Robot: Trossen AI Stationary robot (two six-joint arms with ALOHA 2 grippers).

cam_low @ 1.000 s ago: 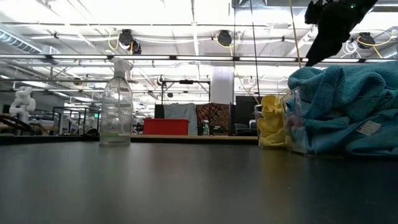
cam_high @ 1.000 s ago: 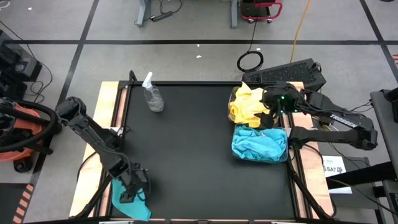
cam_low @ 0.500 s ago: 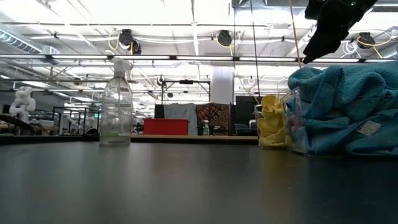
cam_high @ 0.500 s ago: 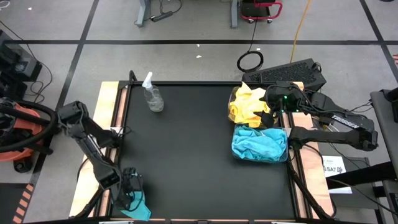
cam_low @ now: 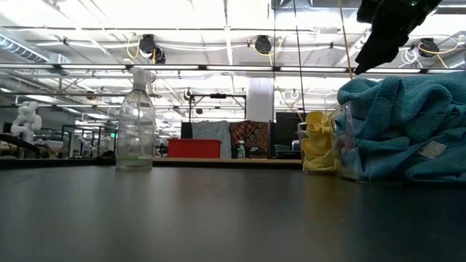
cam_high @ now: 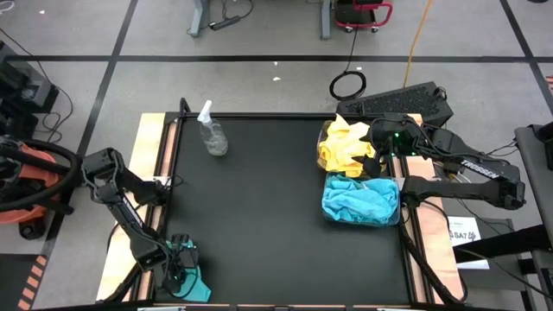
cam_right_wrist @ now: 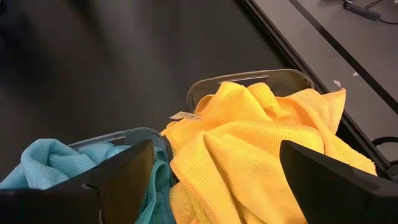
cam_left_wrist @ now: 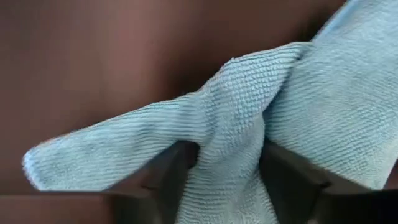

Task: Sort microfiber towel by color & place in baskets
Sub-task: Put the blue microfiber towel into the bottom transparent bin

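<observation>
One teal towel (cam_high: 192, 285) lies at the table's near left corner, with my left gripper (cam_high: 179, 269) down on it and closing on a raised fold (cam_left_wrist: 230, 124). At the right side stand two clear baskets. The farther one (cam_right_wrist: 249, 78) holds yellow towels (cam_high: 344, 145). The nearer one (cam_high: 399, 212) is heaped with teal towels (cam_high: 361, 199). My right gripper (cam_high: 373, 160) hangs open above the yellow basket with nothing between its fingers (cam_right_wrist: 124, 174). My left gripper is closing on a raised fold of the teal towel (cam_left_wrist: 231, 177) between its two fingers (cam_left_wrist: 171, 180), coming from above and pointing down. The fingers stand across the ridge of cloth. The rest of the towel lies spread on the table around them.
A clear spray bottle (cam_high: 212, 134) stands upright at the far left of the black mat (cam_high: 268, 216). Wooden strips edge the table on both sides. The mat's middle lies bare between the bottle, the baskets and the near left corner.
My left gripper has sunk and moved toward the table's left edge at the near corner, tipping steeper, down onto the teal towel. The towel now shows smaller and more bunched beneath it. My right arm has kept still.
</observation>
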